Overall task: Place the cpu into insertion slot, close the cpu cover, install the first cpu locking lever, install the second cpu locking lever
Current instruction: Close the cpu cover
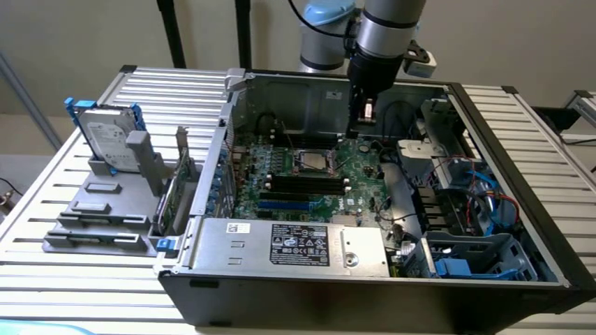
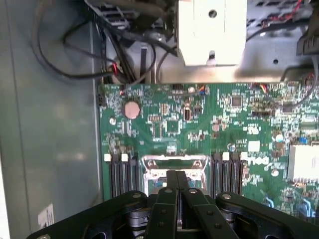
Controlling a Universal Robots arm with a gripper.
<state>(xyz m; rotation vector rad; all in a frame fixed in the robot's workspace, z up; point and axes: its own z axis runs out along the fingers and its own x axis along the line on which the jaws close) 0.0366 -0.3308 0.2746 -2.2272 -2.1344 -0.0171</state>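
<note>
The cpu looks seated in the insertion slot close by my hand, fingers pinched shut on nothing visible; pressing down off-centre could, I judge, scrape its rim.

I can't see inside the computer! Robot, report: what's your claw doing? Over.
Claw shut, raised above the board, off to insertion slot's side. Cpu cover frame below and to the side of the claw tips. Memory slots either side, nothing across it.

Arm pointing down, jaws pressed together
</note>
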